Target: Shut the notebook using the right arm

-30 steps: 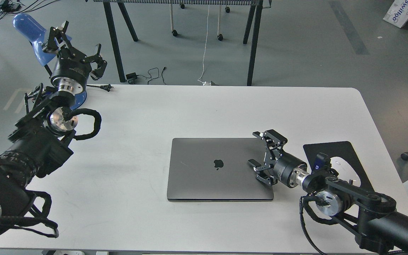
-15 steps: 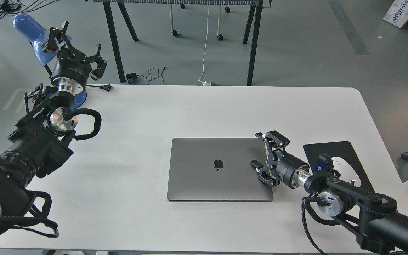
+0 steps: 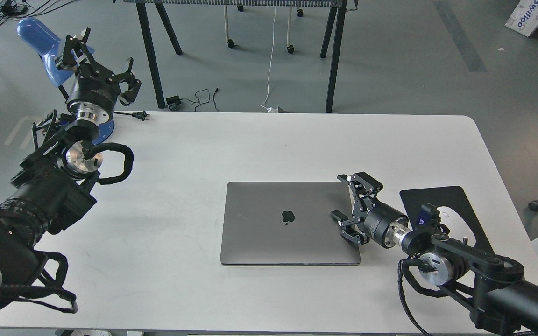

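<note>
The notebook (image 3: pixel 278 221) is a slim space-grey laptop lying flat on the white table (image 3: pixel 269 140). Its lid is down, with the dark apple logo facing up. My right gripper (image 3: pixel 341 198) is open and empty. It hovers over the notebook's right edge, one finger near the far right corner and the other near the middle of that edge. My right arm comes in from the lower right. My left gripper (image 3: pixel 101 56) is open and empty, raised beyond the table's far left corner near a blue desk lamp.
A flat black mouse pad (image 3: pixel 456 196) lies right of the notebook, partly under my right arm. A blue desk lamp stands behind my left gripper. Dark table legs (image 3: pixel 150 56) and cables stand on the floor beyond the far edge.
My right gripper has drawn back slightly to the right along the notebook's right edge. The notebook's lid stays down. The left arm has not moved.
</note>
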Controlling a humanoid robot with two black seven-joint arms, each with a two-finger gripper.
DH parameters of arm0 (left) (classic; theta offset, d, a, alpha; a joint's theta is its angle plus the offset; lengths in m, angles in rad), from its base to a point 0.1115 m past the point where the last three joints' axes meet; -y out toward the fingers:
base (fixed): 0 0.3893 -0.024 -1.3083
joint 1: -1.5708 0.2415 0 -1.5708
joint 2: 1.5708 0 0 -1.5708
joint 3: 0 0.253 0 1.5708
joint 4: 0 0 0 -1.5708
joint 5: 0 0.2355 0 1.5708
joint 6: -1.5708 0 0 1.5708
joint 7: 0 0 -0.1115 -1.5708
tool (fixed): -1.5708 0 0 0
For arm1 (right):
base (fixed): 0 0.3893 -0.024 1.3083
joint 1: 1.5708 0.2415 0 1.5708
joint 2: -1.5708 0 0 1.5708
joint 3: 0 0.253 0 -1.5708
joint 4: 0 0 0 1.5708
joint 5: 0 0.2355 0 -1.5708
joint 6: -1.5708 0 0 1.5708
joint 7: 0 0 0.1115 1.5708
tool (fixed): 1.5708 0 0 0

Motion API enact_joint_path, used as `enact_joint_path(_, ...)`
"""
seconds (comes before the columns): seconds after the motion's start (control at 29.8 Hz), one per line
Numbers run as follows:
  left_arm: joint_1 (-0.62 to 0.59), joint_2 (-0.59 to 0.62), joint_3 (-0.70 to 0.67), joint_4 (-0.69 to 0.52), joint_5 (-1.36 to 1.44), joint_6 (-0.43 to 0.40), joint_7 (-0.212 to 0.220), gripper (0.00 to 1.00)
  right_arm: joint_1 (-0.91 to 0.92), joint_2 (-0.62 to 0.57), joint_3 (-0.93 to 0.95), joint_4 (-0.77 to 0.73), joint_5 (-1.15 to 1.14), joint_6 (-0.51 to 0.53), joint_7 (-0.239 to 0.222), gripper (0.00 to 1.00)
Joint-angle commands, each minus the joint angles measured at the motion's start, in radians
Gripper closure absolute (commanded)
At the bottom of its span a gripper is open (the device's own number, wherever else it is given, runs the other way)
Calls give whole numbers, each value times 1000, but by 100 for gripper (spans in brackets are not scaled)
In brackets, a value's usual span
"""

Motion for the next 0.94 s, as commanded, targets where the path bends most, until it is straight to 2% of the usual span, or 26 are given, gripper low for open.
enact_joint_path(0.0, 0, 0, 0, 0, 0, 0, 0, 0, 8, -7, 145, 5, 2, 8, 1, 0)
enact_joint_path(0.23, 0, 0, 0, 0, 0, 0, 0, 0, 51, -3, 502, -63, 4, 8, -8, 0)
enact_joint_path(0.4, 0, 2, 0, 1, -1, 0, 0, 0, 86, 2, 670, -92, 53, 6, -25, 0)
enact_joint_path(0.54, 0, 2, 0, 0, -3, 0, 0, 0, 86, 3, 678, -98, 134, 6, -25, 0)
enact_joint_path(0.91, 0, 2, 0, 0, -1, 0, 0, 0, 89, 22, 698, -133, 139, -6, -10, 0)
